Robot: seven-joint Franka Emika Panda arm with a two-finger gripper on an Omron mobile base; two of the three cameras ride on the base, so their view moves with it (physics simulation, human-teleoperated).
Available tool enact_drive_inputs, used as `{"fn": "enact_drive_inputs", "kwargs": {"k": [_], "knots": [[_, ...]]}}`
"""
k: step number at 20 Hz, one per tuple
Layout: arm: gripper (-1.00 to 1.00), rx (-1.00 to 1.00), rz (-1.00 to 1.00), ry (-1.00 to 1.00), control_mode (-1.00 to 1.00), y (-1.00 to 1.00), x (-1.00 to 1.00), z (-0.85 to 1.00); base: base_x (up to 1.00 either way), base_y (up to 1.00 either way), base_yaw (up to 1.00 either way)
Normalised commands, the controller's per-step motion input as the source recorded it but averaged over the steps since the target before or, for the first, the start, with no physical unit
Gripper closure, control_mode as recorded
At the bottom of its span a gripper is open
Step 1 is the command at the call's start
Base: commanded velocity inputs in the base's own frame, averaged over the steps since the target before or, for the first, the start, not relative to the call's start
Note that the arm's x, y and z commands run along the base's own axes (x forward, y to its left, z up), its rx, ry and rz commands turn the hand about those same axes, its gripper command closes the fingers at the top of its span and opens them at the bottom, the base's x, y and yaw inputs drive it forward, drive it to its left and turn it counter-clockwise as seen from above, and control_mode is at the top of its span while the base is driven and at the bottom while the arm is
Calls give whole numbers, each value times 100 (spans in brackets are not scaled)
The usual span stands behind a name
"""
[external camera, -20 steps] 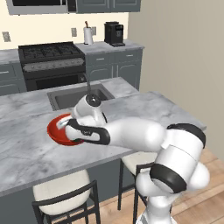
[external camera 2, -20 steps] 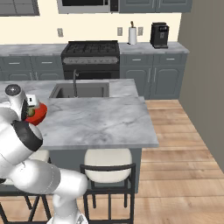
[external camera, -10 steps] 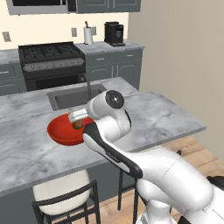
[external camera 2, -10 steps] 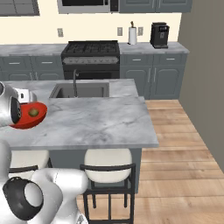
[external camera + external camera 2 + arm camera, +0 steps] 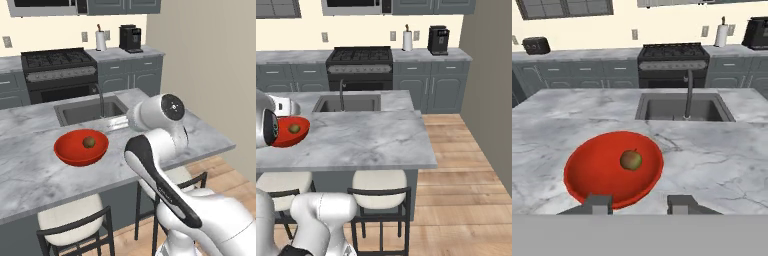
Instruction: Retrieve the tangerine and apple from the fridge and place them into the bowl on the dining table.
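On the dining table [image 5: 30, 175], left of the sink [image 5: 684, 107], the bowl [image 5: 612, 170] holds the apple [image 5: 631, 160], loose near its middle; no tangerine can be seen in it; the gripper [image 5: 639, 204] hangs at the bowl's near rim, fingers apart and empty. The apple looks firm, light, smooth and apt to roll; best pinched across its widest girth.

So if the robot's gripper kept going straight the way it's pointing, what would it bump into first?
Probably the bowl: in the hand view the gripper points at its near rim, with the apple just beyond. Depth is hard to judge.
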Motion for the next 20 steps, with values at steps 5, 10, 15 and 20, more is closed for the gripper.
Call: {"fn": "enact_drive_inputs", "kwargs": {"k": [5, 10, 15, 20], "knots": [[-100, 0, -1, -33, -100, -56, -87, 22, 0, 0, 0], [-100, 0, -1, -46, -100, -50, -59, 30, 0, 0, 0], [-100, 0, -2, -35, -100, -29, -42, 7, 0, 0, 0], [-100, 3, -4, 10, -100, -33, -6, 19, 0, 0, 0]]}}
